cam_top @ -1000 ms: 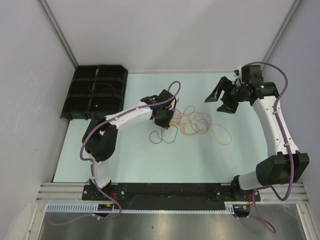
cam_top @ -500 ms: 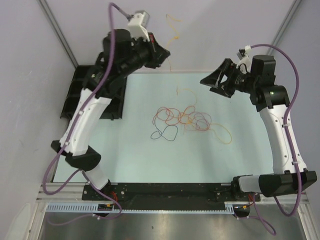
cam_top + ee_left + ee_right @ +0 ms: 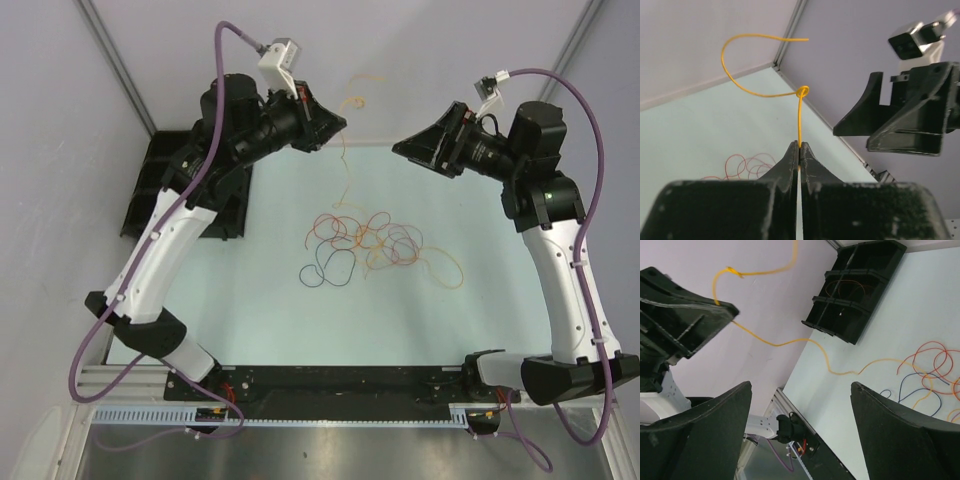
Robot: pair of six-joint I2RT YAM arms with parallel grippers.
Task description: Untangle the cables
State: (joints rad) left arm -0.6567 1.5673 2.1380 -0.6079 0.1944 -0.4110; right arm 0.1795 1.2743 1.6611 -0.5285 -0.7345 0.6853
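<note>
Up from the heap where it had been a second before, the left gripper (image 3: 338, 125) now stood high above the table, well to the right of the black tray (image 3: 190, 185). It had drawn one yellow cable (image 3: 346, 170) up with it. Its jaws were pressed fully together on that cable, which the left wrist view showed coming out right at the fingertips (image 3: 799, 150).

Two grippers, one tray and one lifted cable were all I could count surely. The rest lay in a single tangle (image 3: 375, 240) on the table (image 3: 250, 320), to the right of the tray. I could make out red loops (image 3: 335, 228), orange ones trailing away from the tray (image 3: 445, 265) and a dark loop (image 3: 330, 268) on the near side. How many strands made up the tangle I could not tell. Some thin orange wire also lay inside one tray compartment (image 3: 850, 287).

The yellow cable (image 3: 785, 342) ran long and nearly upright from the pinch down to the table, its lower end reaching into the tangle. Just above the fingertips it carried one small knot (image 3: 802, 91). Beyond that, the free end curled over in a hook.

The right gripper (image 3: 405, 152) had risen and swung in toward the tray since half a second earlier. It hung beyond the tangle from the tray, pointing back at the left gripper. Its jaws were spread wide (image 3: 800, 390), with nothing between them.
</note>
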